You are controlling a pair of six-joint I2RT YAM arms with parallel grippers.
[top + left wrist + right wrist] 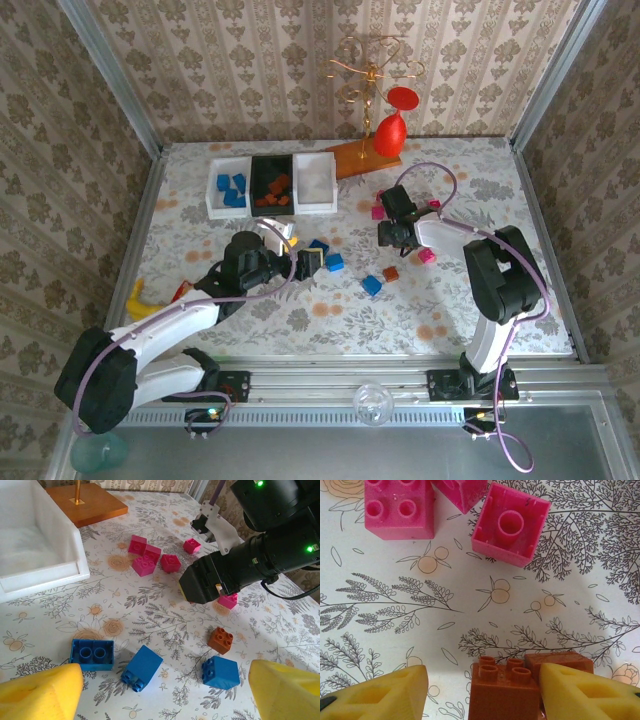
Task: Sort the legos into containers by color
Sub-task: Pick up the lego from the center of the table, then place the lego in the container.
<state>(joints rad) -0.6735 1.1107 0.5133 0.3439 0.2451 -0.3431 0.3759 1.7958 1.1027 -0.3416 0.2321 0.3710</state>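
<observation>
I start on the left. The white bin on the left (214, 205) has blue bricks (231, 189) in it, and the black bin (256, 165) beside it has brown bricks (274, 190), so each colour gets its own box. I see no bricks in the other white bin (314, 178), and I think that one is for the pink ones. Next comes my left pincer (172, 685). It hangs well above the table (150, 610), and its yellow fingers (40, 695) are spread wide with nothing between them. I think they are that wide so they can drop over one of the three loose blue bricks (142, 667) just in front of them. A small brown brick (220, 640) sits near those, on its own. Further right is my right pincer (482, 672). It is down at the table with another brown brick (502, 695) sitting between its two fingers. It is about half open. One finger (590, 690) touches the brick, and the other finger (375, 695) has a small gap beside it, so the brick is not pinched tight yet. I think it sits there so it can squeeze the brick and carry it to the black bin. Just past its fingertips, a few pink bricks (400, 507) lie on the table, waiting their turn.
</observation>
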